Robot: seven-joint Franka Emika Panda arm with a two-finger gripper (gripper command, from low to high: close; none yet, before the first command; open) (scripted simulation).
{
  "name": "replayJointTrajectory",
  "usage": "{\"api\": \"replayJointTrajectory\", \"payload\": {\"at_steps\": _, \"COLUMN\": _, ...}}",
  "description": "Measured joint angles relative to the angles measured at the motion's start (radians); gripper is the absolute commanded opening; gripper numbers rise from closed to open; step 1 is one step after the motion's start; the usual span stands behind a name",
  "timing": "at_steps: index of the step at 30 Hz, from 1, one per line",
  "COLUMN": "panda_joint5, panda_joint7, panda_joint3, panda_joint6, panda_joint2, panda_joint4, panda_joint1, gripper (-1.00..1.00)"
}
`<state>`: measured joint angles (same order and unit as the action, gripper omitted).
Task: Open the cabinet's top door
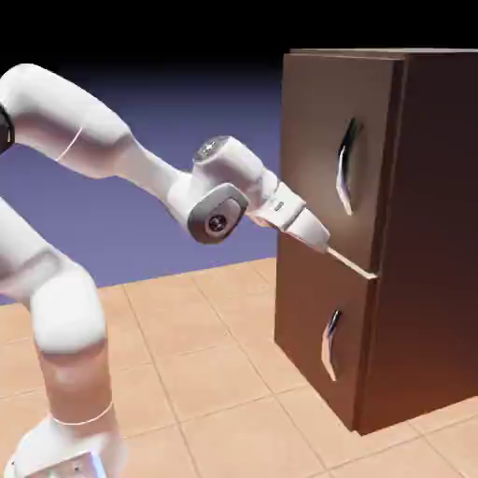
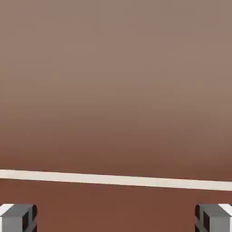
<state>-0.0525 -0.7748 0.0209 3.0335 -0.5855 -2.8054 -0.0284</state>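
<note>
Holds grey two-finger claw (image 2: 116, 218) wide apart, likely to admit long bent silver handle (image 1: 344, 177); aims near pale straight seam (image 2: 116, 180) below flat dark-brown wooden top door (image 1: 313, 131), exterior view's right.

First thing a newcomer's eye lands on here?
Likely the white arm, spanning the exterior view's left and reaching toward the dark brown cabinet on the right. Next, the bent silver handle on the top door, above and beyond the hand.
</note>
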Motion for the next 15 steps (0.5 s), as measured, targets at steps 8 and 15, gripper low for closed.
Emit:
{"api": "replayJointTrajectory", "payload": {"at_steps": 8, "panda_joint5": -0.348, "panda_joint7": -0.224, "panda_joint3": 0.139, "panda_joint6": -0.024, "panda_joint2": -0.103, "panda_joint4": 0.03, "panda_joint1": -0.109, "gripper": 0.0}}
{"api": "replayJointTrajectory", "payload": {"at_steps": 15, "panda_joint5": -0.652, "panda_joint7": -0.42, "panda_joint3": 0.26, "panda_joint6": -0.044, "panda_joint2": -0.192, "panda_joint4": 0.057, "panda_joint1": -0.204, "gripper": 0.0}}
